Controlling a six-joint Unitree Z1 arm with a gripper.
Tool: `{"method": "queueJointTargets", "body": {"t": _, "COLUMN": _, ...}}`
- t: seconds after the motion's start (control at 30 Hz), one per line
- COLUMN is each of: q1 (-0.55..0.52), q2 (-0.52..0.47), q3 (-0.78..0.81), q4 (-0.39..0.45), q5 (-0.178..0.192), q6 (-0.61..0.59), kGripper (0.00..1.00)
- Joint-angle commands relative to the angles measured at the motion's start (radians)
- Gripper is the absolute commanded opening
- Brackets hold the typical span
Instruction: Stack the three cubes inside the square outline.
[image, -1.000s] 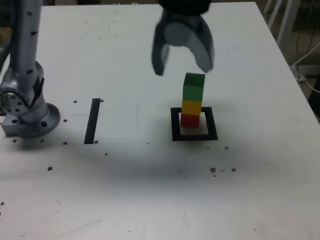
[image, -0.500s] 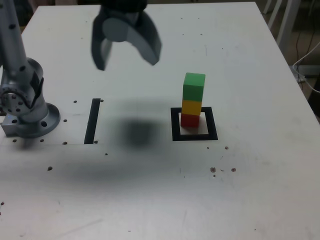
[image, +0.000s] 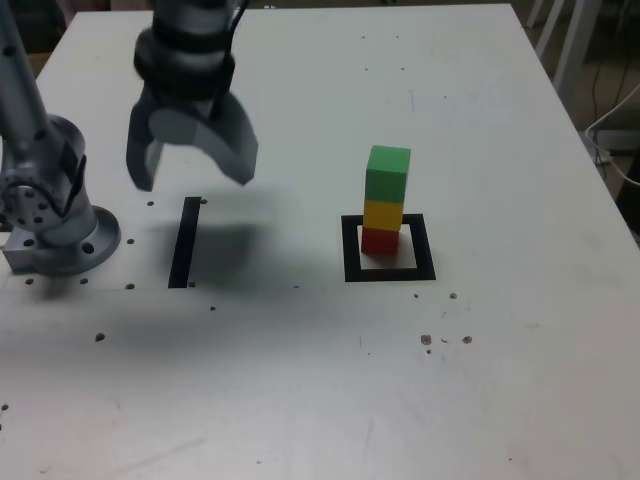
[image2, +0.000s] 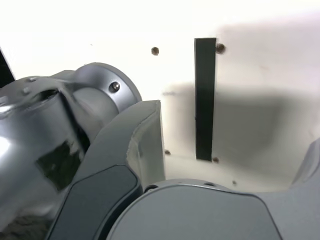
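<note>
Ext view: gripper (image: 190, 165) hangs in upper left of frame, jaws spread wide & pointing down, nothing between them. It's above the white table (image: 300, 380), just over the top end of the straight black tape strip (image: 185, 242), w/ a dark shadow on the table to the strip's right. Arm's metal base (image: 55, 215) sits at far left edge, mid-height.

Cubes are stacked in one column right of centre, well apart from the gripper: red cube (image: 379, 240) at bottom, yellow cube (image: 382, 214) on it, green cube (image: 388, 174) on top. Stack leans a touch, green one sitting slightly to the right of the red. Red cube rests inside the square outline (image: 389, 272), toward its back-left part, white centre showing in front of it & to its right.

Small dark specks dot the table around strip & below the outline.

Wrist view: tape strip (image2: 205, 97) runs vertically, upper-centre of frame, w/ grey gripper parts filling the lower half & left; no cube visible here.
</note>
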Motion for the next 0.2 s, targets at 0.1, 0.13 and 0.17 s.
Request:
{"method": "queueJointTargets", "body": {"t": 0.1, "q1": 0.005, "q2": 0.0, "q3": 0.072, "q4": -0.077, "q5": -0.029, "q6": -0.004, "kGripper": 1.0}}
{"method": "queueJointTargets", "body": {"t": 0.13, "q1": 0.005, "q2": 0.0, "q3": 0.08, "q4": -0.086, "q5": -0.033, "q6": -0.006, "kGripper": 1.0}}
{"method": "queueJointTargets", "body": {"t": 0.17, "q1": 0.005, "q2": 0.001, "q3": 0.09, "q4": -0.097, "q5": -0.037, "q6": -0.009, "kGripper": 1.0}}
